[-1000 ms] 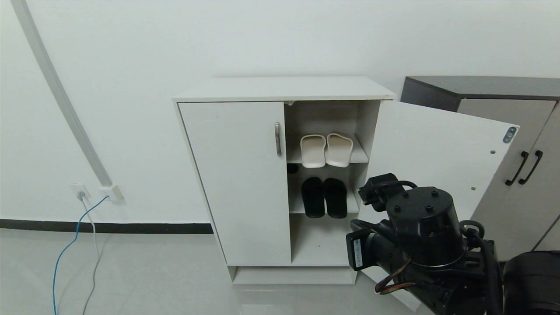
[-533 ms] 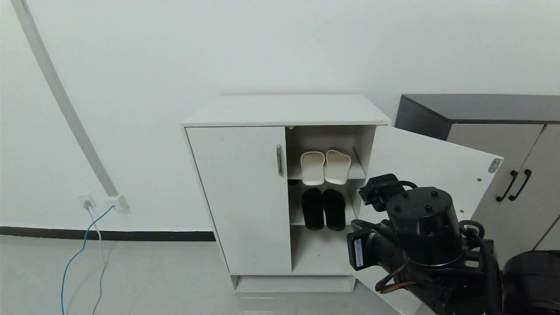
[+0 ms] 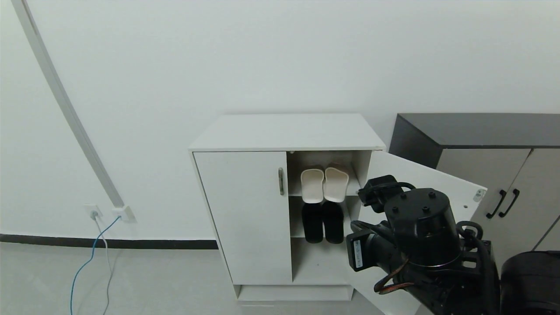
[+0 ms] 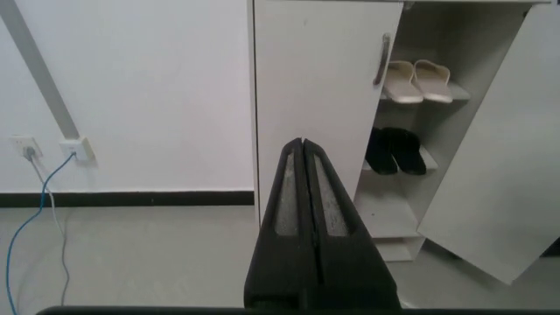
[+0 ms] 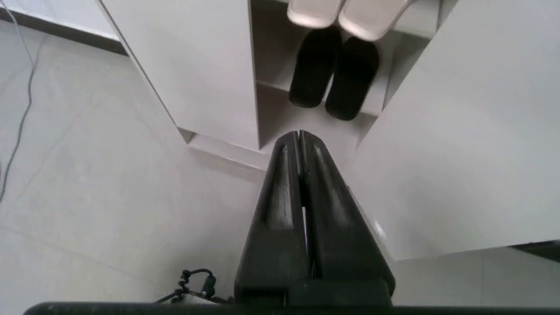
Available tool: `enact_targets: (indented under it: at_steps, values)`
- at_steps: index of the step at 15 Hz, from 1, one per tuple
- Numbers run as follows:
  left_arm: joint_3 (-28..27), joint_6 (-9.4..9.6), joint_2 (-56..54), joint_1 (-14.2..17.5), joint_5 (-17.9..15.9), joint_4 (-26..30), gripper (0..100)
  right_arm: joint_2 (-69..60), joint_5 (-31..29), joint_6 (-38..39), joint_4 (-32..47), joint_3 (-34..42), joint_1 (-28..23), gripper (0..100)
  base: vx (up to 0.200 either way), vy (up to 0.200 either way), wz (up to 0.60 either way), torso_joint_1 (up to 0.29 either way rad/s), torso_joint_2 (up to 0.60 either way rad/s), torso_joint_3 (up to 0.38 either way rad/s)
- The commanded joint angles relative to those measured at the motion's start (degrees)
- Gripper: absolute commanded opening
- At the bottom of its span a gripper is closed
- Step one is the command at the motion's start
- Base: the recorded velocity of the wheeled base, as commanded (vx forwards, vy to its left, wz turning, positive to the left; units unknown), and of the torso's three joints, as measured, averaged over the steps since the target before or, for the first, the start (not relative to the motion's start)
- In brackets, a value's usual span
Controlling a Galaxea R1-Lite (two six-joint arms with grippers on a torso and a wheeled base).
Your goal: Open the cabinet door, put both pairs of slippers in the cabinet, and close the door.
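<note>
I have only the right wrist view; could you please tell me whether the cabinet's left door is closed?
Observer: Yes, the left door is shut flat, with its handle at the inner edge. Only the right door stands open.
Operator: Thank you. I see just the ends of the white slippers; how do they lie?
Observer: The white slippers lie side by side on the upper shelf, directly above the black slippers.
Operator: And how is the left gripper, please?
Observer: The left gripper is shut and empty. It points toward the cabinet and touches neither door.
</note>
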Motion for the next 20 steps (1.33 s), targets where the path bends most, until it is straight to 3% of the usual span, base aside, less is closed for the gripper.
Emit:
enact_targets:
  at_steps: [1, 12, 20]
  values:
    - [0.0, -0.03, 0.1, 0.0, 0.0, 0.0, 0, 0.0, 0.0, -0.2, 0.0, 0.1, 0.0, 0, 0.000, 0.000, 0.00, 0.217, -0.54, -0.310]
    - [0.0, -0.03, 0.0, 0.0, -0.1, 0.0, 0, 0.1, 0.1, -2.4, -4.2, 2.0, -1.4, 0, 0.000, 0.000, 0.00, 0.244, -0.56, -0.318]
    - [0.0, -0.03, 0.0, 0.0, 0.0, 0.0, 0, 0.1, 0.4, -2.5, -4.1, 2.5, -2.0, 0, 0.000, 0.000, -0.07, 0.019, -0.04, -0.021]
